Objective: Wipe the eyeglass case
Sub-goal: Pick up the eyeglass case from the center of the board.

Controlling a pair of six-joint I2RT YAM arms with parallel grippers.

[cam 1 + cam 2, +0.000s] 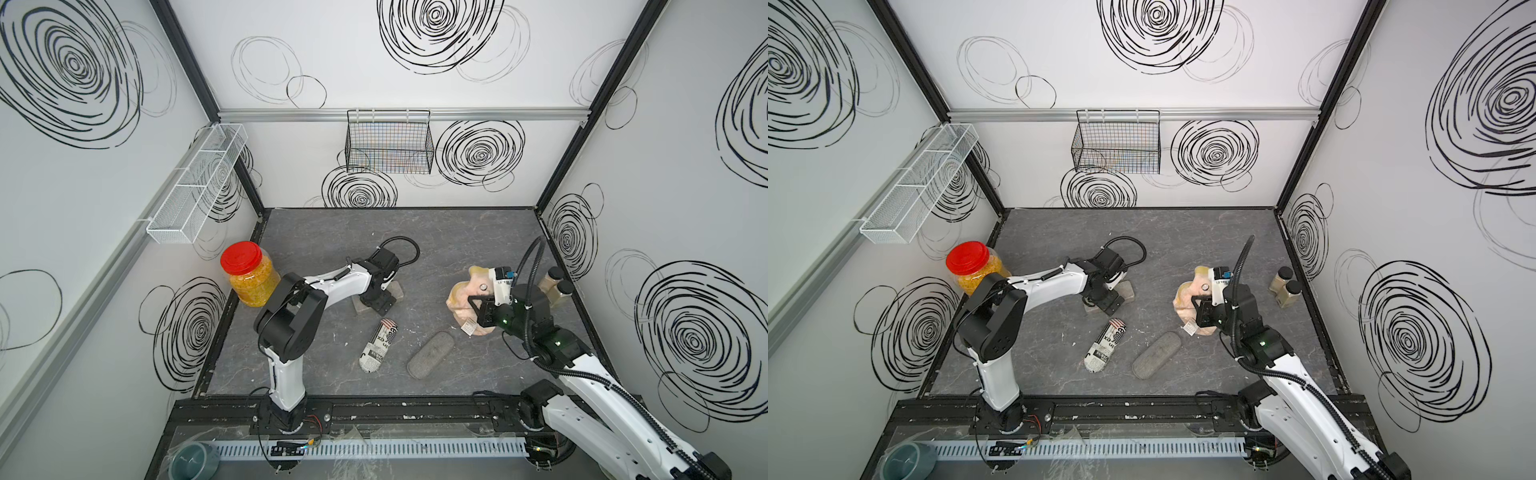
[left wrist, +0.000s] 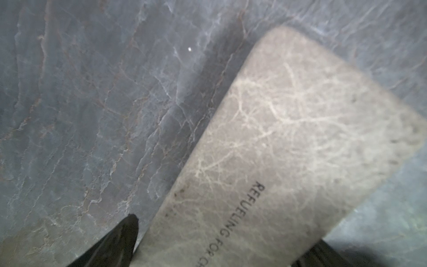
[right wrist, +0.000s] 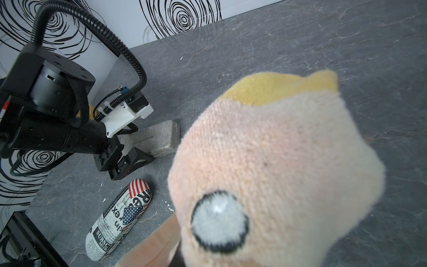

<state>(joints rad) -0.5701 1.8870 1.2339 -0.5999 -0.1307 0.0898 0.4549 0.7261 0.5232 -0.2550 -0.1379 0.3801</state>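
**Cloth grabbed, case lined up, no wiping yet**

The rectangular eyeglass case [image 2: 288, 138] is lying flat and closed on the grey stone-look table [image 1: 332, 241], toward the back on the left arm's side. The middle of it is straddled by the left gripper [image 1: 377, 302], with the jaws spread wide. In the left wrist view a sliver of table can be seen between one finger [image 2: 120, 242] and the case edge, so nothing is being squeezed so far. That straddle is probably there so the case can be pinned and kept from sliding once rubbing starts.

A peach terry towel [image 3: 277, 161] with a yellow patch and a stitched eye is clamped in the right gripper [image 1: 473, 305], fingers tight together on a bunch of fabric. It's held well apart from the case, so contact hasn't been made. Whether its lower end is resting on the table can't be told.

Two other cases are lying nearer the front, a newspaper-print case [image 1: 379, 345] and a grey felt case [image 1: 431, 354], both left alone.

The case itself is beige-grey with rounded corners, covered in pale cracked veining, and has a printed line reading "REFUELING FOR CH…" that gets cut off. A few dark specks are scattered near the edges; could be dirt, hard to say.
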